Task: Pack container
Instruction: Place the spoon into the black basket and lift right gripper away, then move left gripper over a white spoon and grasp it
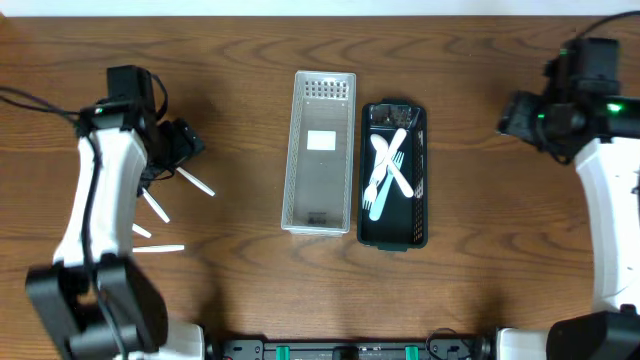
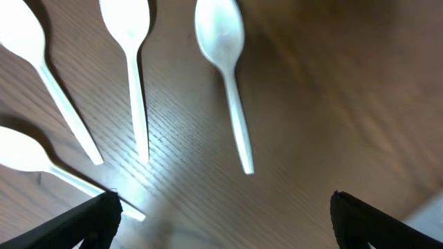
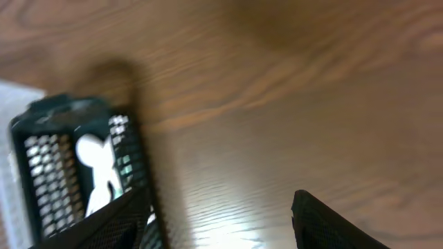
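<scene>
A black basket (image 1: 420,195) at the table's centre holds white plastic forks and spoons (image 1: 388,170). A white basket (image 1: 322,85) stands beside it on the left, with only a white label inside. Several white spoons (image 1: 195,182) lie loose on the wood at the left. My left gripper (image 1: 185,140) hangs over them, open and empty; the left wrist view shows several spoons (image 2: 228,62) ahead of its jaws (image 2: 221,214). My right gripper (image 1: 515,115) is open and empty at the far right, apart from the black basket (image 3: 41,117), which shows in the right wrist view.
The wooden table (image 1: 250,60) carries the two baskets at its middle and the loose spoons at the left. Black cables (image 1: 30,100) run off the left edge. A black rail (image 1: 350,350) lies along the front edge.
</scene>
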Controlling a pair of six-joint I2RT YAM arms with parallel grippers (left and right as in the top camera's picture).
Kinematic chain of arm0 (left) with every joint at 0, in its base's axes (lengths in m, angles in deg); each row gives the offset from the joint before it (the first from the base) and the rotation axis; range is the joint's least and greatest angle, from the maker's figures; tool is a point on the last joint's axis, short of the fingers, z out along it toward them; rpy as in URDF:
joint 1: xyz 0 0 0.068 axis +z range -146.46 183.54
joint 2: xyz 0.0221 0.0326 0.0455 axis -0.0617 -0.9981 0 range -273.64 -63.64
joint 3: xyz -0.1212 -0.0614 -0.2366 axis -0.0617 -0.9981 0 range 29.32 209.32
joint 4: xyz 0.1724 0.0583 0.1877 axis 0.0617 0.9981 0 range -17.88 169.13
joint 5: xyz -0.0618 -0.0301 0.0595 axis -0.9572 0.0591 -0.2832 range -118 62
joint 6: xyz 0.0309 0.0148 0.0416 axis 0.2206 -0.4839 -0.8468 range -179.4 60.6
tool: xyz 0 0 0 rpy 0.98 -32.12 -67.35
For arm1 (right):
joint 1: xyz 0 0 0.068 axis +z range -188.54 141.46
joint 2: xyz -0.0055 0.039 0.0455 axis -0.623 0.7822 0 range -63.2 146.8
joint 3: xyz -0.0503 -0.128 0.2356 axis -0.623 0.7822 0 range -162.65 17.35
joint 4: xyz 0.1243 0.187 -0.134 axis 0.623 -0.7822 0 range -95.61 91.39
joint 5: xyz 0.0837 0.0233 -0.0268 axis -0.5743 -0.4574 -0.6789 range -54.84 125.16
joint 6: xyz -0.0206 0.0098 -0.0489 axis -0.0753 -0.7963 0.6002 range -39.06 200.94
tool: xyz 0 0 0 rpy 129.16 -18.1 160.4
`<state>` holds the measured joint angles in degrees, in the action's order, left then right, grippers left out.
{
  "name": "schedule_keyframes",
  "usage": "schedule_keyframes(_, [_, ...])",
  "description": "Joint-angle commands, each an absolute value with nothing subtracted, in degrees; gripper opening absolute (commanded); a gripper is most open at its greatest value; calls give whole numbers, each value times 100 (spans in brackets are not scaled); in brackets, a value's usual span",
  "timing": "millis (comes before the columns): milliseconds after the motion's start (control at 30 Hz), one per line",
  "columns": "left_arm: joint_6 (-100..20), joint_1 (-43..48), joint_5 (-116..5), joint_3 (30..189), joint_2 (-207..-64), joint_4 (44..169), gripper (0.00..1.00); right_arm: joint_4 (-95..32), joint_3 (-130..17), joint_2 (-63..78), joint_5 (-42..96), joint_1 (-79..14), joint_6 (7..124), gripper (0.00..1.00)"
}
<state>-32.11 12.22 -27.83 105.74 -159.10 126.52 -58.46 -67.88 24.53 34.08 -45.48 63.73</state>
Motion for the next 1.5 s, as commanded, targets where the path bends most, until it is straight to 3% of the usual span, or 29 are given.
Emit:
schedule_keyframes(0, [-3073, 1303, -2753, 10568, -16361, 12560, 98, -5868, -6805, 2416, 3428, -4801, 6541, 69])
schedule_keyframes(333, [-2953, 1550, -3642, 10568, -17255, 11753, 98, -5999, -6803, 2416, 3428, -4849, 6646, 69])
schedule_keyframes(1467, [-2715, 1633, -3196, 10566, -18059, 11360, 98, -6172, -6803, 2416, 3428, -4843, 6646, 70])
